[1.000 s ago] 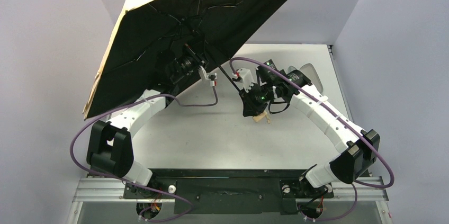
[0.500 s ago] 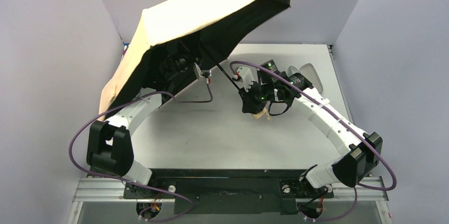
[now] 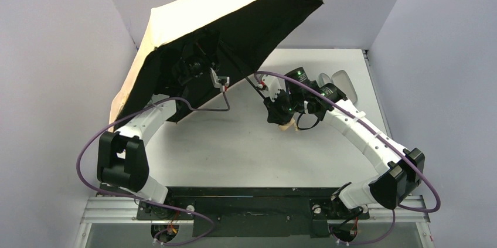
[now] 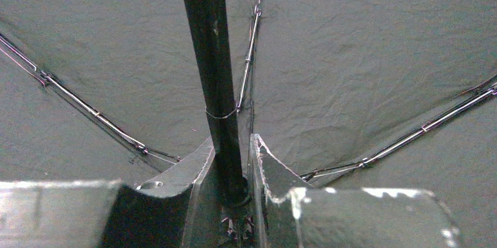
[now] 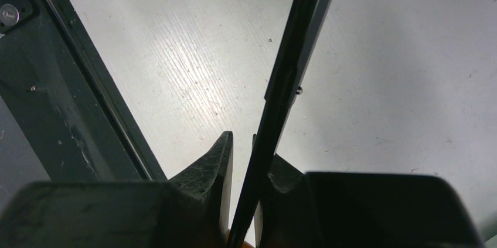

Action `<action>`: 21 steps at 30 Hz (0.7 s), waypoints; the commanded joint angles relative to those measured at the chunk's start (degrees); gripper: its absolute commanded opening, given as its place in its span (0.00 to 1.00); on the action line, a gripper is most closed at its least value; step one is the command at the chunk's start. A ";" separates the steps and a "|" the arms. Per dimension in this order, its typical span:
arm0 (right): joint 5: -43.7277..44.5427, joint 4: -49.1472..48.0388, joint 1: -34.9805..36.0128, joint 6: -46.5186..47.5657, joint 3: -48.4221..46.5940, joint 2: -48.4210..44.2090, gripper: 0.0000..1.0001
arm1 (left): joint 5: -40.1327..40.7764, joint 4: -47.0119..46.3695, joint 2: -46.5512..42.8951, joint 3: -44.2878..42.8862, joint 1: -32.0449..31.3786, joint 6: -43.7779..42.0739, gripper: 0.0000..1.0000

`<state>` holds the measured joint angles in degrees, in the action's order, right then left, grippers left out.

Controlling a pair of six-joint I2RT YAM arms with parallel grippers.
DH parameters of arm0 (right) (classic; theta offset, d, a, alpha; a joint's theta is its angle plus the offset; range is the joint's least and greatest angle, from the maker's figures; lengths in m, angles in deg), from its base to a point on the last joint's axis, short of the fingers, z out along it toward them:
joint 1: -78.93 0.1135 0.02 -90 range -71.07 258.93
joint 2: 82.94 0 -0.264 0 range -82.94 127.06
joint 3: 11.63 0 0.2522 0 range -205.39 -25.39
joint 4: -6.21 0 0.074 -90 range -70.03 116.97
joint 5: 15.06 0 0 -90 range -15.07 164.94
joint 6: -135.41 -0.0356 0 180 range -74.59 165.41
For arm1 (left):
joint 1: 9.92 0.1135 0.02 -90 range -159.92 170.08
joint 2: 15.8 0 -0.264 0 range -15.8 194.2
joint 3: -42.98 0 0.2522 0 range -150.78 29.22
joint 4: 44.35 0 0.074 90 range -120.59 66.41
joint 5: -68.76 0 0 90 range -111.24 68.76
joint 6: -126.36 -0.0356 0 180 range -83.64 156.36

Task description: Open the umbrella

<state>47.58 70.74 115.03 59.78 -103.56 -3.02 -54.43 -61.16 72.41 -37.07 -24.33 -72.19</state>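
Over the table's (image 3: 246, 154) far-left corner, the umbrella (image 3: 234, 7) stands open and tilted. Its tan outside faces up and its black lining faces the table's middle. The canopy's lower-left edge hangs close to the left wall (image 3: 53, 54), above the table's left edge. Its upper-right tip rises toward the back wall (image 3: 363, 7), and part of its top edge is cut off by the frame. The thin black shaft (image 3: 251, 81) slants from under the canopy down toward the table's middle.

The left gripper (image 4: 231, 148) is clamped on the shaft just below the ribs (image 4: 94, 116). The right gripper (image 5: 243, 142) is closed narrowly round the shaft's lower end. One finger touches the shaft and a sliver of light shows beside the other. The beige knob (image 3: 287, 126) sits just under this gripper.

A pale oval case (image 3: 344, 81) lies at the table's far-right side, beside the right arm. Open tabletop lies between the two arms, from the table's middle to its near edge.
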 commanded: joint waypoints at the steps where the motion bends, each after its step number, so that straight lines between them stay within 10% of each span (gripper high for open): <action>1: -7.24 27.89 2.79 13.22 3.95 -8.63 0.00 | 36.74 -5.49 3.04 -7.39 16.60 1.89 0.15; 21: -8.66 19.37 2.53 7.90 1.06 -7.54 0.00 | 32.65 -5.34 2.56 -8.40 10.08 2.76 0.19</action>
<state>50.27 66.98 115.01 59.24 -102.34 -4.63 -56.07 -60.39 75.71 -40.93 -23.70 -71.31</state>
